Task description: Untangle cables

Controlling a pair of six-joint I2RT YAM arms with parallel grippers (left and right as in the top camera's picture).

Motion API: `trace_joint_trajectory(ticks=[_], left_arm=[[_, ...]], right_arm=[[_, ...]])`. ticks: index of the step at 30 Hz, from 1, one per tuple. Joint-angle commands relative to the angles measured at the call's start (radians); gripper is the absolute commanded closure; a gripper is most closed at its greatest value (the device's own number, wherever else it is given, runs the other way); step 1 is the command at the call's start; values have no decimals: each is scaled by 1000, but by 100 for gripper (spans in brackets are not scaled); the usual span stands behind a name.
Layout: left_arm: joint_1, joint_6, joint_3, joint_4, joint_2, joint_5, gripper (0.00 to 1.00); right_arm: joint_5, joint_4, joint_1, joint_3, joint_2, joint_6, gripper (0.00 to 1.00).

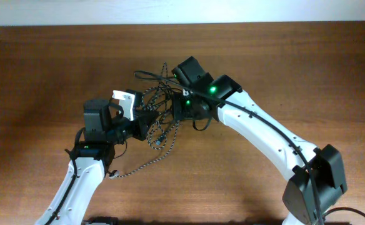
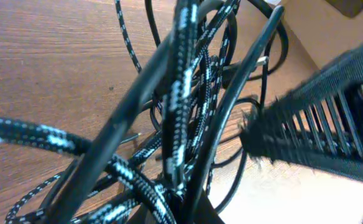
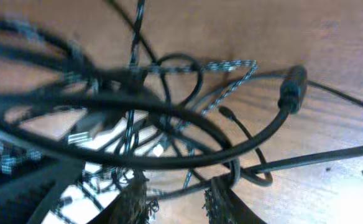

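The two cables form one tangle (image 1: 160, 109) lifted off the wooden table between my grippers. The braided black-and-white speckled cable (image 2: 183, 81) and the plain black cable (image 2: 231, 106) cross closely in the left wrist view. My left gripper (image 1: 146, 127) is shut on the bundle where the strands meet (image 2: 176, 205). My right gripper (image 1: 181, 107) is at the tangle's right side. Its fingers (image 3: 178, 200) are apart, with a black strand (image 3: 188, 160) crossing between them and a loop beside the right finger. A speckled tail (image 1: 135, 167) trails on the table.
The right gripper's mesh-covered finger (image 2: 318, 137) is close to the left wrist camera. A black plug or ferrite lump (image 3: 292, 87) sits on the black cable. A thin black loop (image 1: 146, 76) lies behind the tangle. A white wall edge (image 1: 170, 12) runs along the back.
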Motion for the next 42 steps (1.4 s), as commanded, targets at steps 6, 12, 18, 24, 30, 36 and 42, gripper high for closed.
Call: trace_joint_trajectory(ticks=[6, 12, 18, 24, 30, 36, 42], left_arm=[[2, 2, 4, -1, -6, 4, 100], [2, 2, 4, -2, -6, 5, 100], [2, 2, 4, -4, -6, 5, 100], [2, 2, 4, -5, -6, 5, 100], [2, 2, 4, -27, -6, 4, 100], [2, 0, 4, -23, -6, -22, 100], [2, -963, 4, 30, -6, -277, 100]], right_arm=[[69, -71, 0, 45, -30, -15, 61], [422, -77, -3, 43, -27, -11, 58], [333, -119, -76, 43, -27, -12, 57], [344, -32, -74, 42, -12, -11, 83], [889, -320, -309, 92, -16, 79, 96], [373, -439, -889, 199, -113, -25, 96], [-520, -478, -684, 198, -113, -529, 55]])
